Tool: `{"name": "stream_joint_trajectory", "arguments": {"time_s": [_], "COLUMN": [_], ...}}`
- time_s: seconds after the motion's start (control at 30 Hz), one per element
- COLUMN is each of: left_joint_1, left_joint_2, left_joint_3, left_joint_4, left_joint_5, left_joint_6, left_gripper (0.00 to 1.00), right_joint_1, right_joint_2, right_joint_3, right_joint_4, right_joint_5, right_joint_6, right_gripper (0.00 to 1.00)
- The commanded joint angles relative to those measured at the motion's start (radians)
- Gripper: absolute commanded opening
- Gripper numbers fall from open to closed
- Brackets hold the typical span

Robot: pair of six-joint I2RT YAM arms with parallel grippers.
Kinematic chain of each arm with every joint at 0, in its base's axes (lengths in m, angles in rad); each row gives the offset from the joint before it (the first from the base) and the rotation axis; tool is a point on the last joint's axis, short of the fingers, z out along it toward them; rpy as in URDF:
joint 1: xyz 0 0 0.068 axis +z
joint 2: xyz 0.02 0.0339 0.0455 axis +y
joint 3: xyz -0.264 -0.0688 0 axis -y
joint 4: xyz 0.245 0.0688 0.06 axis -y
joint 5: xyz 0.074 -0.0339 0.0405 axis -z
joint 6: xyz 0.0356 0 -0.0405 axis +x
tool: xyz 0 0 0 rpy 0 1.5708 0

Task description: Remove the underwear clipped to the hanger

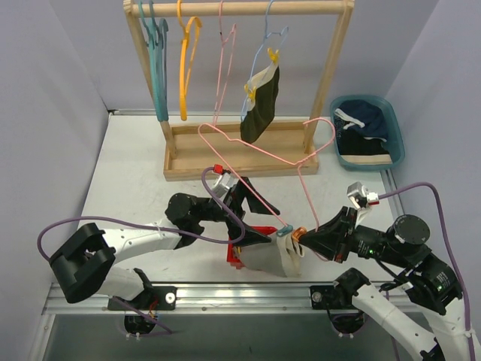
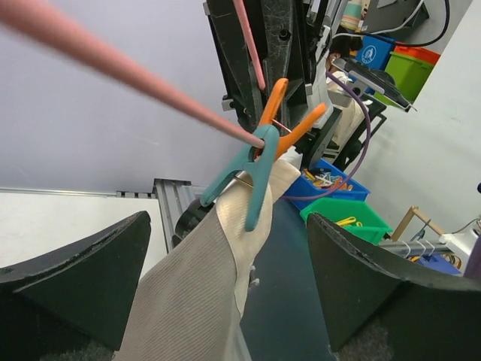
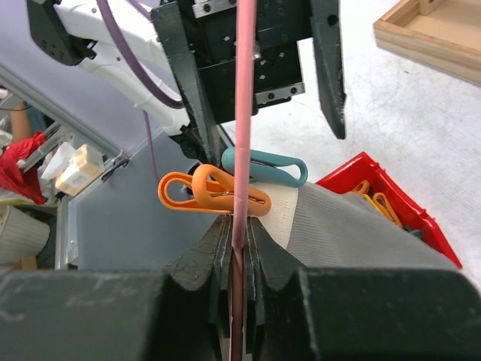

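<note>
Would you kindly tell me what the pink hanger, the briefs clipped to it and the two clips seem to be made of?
The pink hanger looks like coated wire: a thin, smooth, matte rod. The briefs are ribbed knit cloth, grey-beige, folding softly. The teal clip and orange clip seem to be moulded plastic, slightly glossy.

So the bench (image 1: 128, 173) is a plain white top, nothing fancy. Sitting right under the left claw (image 1: 259, 242) is a little red bin (image 1: 261, 229). The wooden rack (image 1: 240, 159) has its flat base planted well beyond both claws, and a blue tub (image 1: 366, 162) sits out past the right claw (image 1: 304, 239), near the bench's far side edge.
</note>
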Motion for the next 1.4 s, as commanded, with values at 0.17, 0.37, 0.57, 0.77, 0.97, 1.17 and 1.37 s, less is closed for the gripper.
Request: {"name": "stream_joint_trajectory", "arguments": {"time_s": [0.17, 0.37, 0.57, 0.77, 0.97, 1.17, 1.37], "left_joint_1": [0.056, 0.061, 0.061, 0.047, 0.031, 0.028, 0.027], "left_joint_2": [-0.079, -0.085, -0.056, -0.081, -0.145, -0.17, -0.132], "left_joint_3": [-0.113, -0.086, 0.031, 0.114, 0.123, 0.146, 0.18], "left_joint_4": [0.279, 0.285, 0.285, 0.29, 0.29, 0.282, 0.277], "left_joint_5": [0.019, 0.019, 0.019, 0.019, 0.019, 0.019, 0.019], "left_joint_6": [-0.007, -0.007, -0.007, -0.007, -0.007, -0.007, -0.007], "left_gripper": [0.94, 0.94, 0.94, 0.94, 0.94, 0.94, 0.94], "right_joint_1": [0.007, 0.008, 0.008, 0.008, 0.008, 0.01, 0.01], "right_joint_2": [-0.07, -0.084, -0.051, -0.028, -0.018, 0.017, 0.048], "right_joint_3": [0.045, -0.029, -0.069, -0.093, -0.132, -0.172, -0.199], "right_joint_4": [0.084, 0.218, 0.321, 0.436, 0.623, 0.799, 0.922], "right_joint_5": [0.193, 0.115, 0.007, -0.063, -0.096, -0.146, -0.211], "right_joint_6": [0.023, 0.071, 0.095, 0.172, 0.264, 0.347, 0.411], "right_gripper": [0.0, 0.0, 0.0, 0.0, 0.0, 0.0, 0.0]}}
